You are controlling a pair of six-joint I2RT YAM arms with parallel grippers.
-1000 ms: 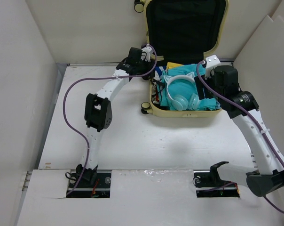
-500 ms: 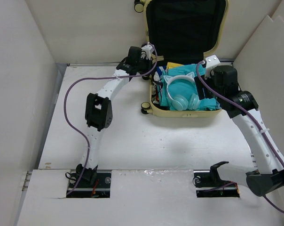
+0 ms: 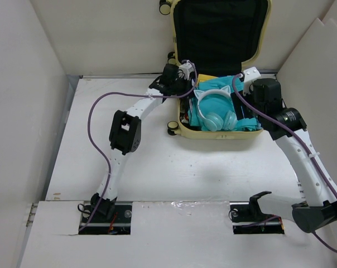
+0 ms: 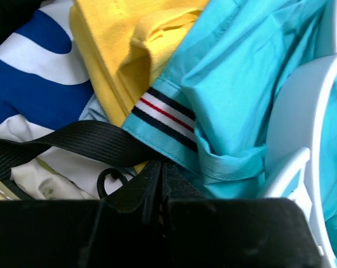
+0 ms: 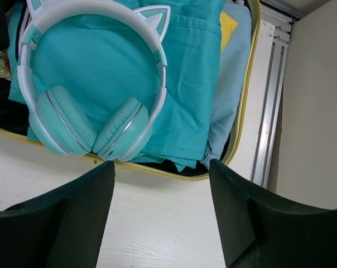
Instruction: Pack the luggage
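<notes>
While both arms are bolted at the near edge of the table, the luggage lies open at the far edge, right of centre. Its lid stands upright against the back wall.

Right gripper: jaws wide apart, nothing between them, poised above the case's right side. Below it, white-and-mint cat-ear headphones rest on a folded teal garment that fills most of the case.

Left gripper: fingertips pressed together, low over the case's far-left corner. It sits beside a black strap and the teal garment's striped cuff; whether it pinches cloth cannot be told. Farther in, a yellow garment lies against blue-and-white fabric.
</notes>
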